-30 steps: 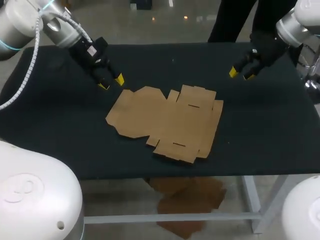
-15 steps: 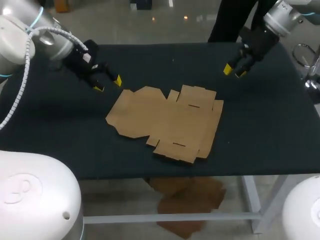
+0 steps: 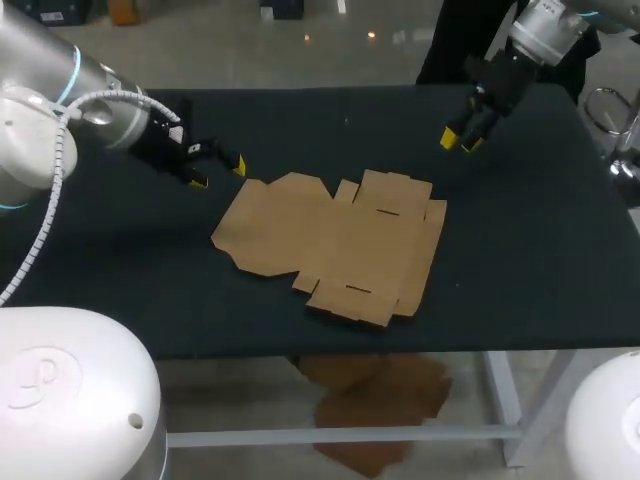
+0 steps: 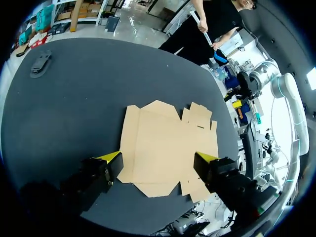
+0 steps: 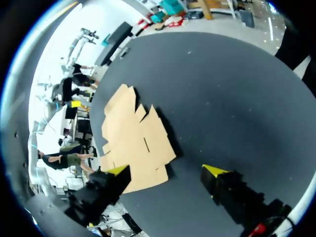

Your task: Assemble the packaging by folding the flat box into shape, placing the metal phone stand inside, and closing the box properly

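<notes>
Black table [image 3: 540,260], flat box [image 3: 330,245] unfolded: left gripper [image 3: 217,173] at ten o'clock, right gripper [image 3: 458,141] at one, both spread empty, have re-angled, folding unstarted.

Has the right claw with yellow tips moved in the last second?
Yes. The right gripper with yellow tips has slid inward over the black table, closer to the flat brown cardboard box.

Flat box [image 3: 335,243]: plain tan-brown cardboard, uniform tone, two short dark slits. Counter [image 3: 520,250]: matte black, even throughout. Left jaws and right jaws: black bodies, bright yellow fingertips [image 3: 238,164]. Left arm [image 3: 40,60]: silver-grey shell with a thin light-blue ring; white ribbed hose [image 3: 62,150]. Right arm [image 3: 545,25]: silver-grey, black toward the wrist. Small object [image 4: 40,63]: dark grey, close to the counter's tone.
</notes>
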